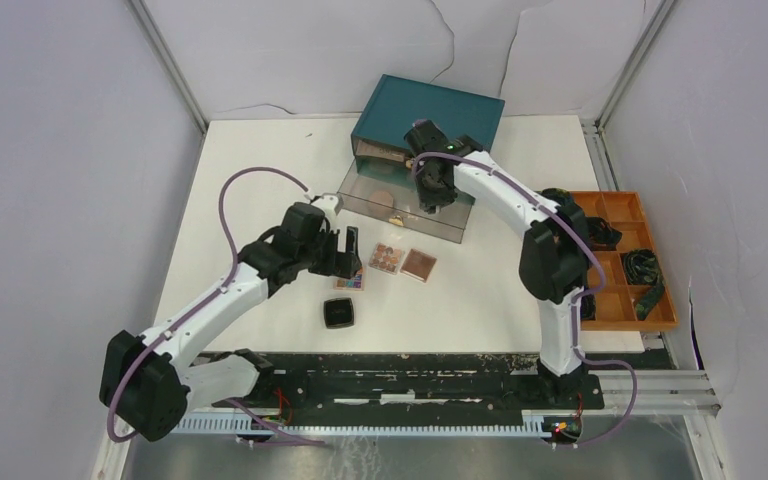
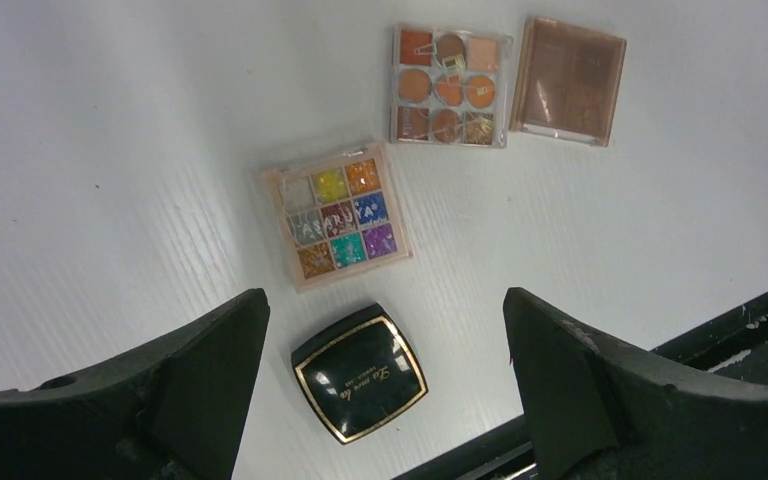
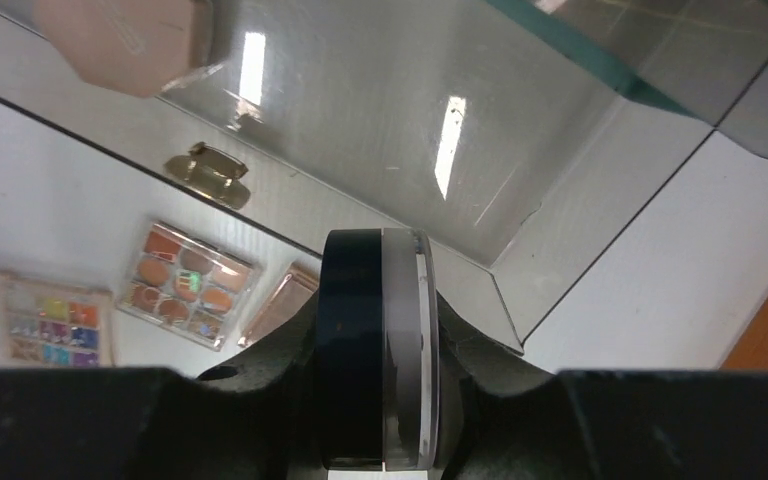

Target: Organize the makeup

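Currently, the right gripper [image 3: 375,335] is clamping a dark blue round compact [image 3: 352,350] edge-on between its two fingers, jaws narrowed onto the case. It is hovering over the clear drawer [image 1: 365,200] that is standing open in front of the teal box [image 1: 430,112] at the far side of the white table [image 1: 260,170]. A pink octagonal compact [image 3: 125,40] is lying inside that drawer, behind the transparent front wall that is carrying a gold knob [image 3: 205,172].

To the left, the left gripper [image 2: 385,315] is hanging with its jaws spread wide and holding nothing, its camera looking down on four more pieces of makeup lying flat on the table. A multicoloured palette [image 2: 340,215] is sitting close beneath the gripper. A black square compact [image 2: 360,372] with gold trim is lying just beside the palette, on the side toward the arms' bases. Farther from the bases, an orange-toned palette [image 2: 450,85] and a rose-coloured compact [image 2: 570,80] are resting side by side, nearly touching, just in front of the drawer.

An orange tray [image 1: 628,210] with compartments is sitting at the table's right edge, holding dark items too small to identify.
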Tool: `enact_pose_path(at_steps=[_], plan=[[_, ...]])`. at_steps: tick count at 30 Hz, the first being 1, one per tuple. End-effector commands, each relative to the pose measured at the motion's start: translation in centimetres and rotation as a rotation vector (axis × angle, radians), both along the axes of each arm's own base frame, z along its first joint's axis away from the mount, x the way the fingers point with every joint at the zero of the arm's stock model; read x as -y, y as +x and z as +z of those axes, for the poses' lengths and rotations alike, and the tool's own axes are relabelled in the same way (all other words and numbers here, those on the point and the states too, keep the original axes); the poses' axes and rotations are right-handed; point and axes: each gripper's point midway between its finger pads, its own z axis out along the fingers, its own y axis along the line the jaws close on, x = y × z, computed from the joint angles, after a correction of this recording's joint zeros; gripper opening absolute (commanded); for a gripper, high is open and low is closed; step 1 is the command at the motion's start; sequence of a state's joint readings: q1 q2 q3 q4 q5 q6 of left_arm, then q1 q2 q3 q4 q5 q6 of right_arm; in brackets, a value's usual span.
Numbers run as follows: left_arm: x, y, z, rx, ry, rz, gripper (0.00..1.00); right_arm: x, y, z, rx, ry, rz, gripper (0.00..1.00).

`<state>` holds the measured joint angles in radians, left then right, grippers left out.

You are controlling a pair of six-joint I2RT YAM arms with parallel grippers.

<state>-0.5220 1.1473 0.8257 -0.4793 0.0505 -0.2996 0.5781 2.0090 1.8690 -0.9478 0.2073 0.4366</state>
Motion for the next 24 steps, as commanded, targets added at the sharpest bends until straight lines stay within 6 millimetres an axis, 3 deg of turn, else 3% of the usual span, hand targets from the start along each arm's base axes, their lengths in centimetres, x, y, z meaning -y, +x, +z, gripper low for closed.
enact_pose_path(at_steps=[1,6,11,13,18,24], plan=[[1.4,-0.8,0.7,0.024,-0.06,0.042,0.93,0.7,1.4,0.8,0.031,-0.021,-0.004,0.04],[2.1,-2.1,-0.3,0.022,-0.048,0.059,0.94,2.2,2.7,0.0,0.034,-0.018,-0.04,0.07],[1.4,-3.4,-2.6,-0.016,-0.024,0.085,0.94,3.3,3.3,-1.3,0.008,-0.033,-0.053,0.28],[1.2,-4.0,-3.4,-0.026,-0.012,0.087,0.94,3.5,3.2,-1.9,-0.008,-0.038,-0.049,0.46],[0.6,-5.3,-4.4,-0.046,-0.004,0.106,0.94,3.6,2.9,-2.7,-0.022,-0.037,-0.048,0.74],[0.9,-6.2,-4.4,-0.056,-0.036,0.133,0.94,3.6,2.8,-2.1,-0.012,-0.032,-0.042,0.81]])
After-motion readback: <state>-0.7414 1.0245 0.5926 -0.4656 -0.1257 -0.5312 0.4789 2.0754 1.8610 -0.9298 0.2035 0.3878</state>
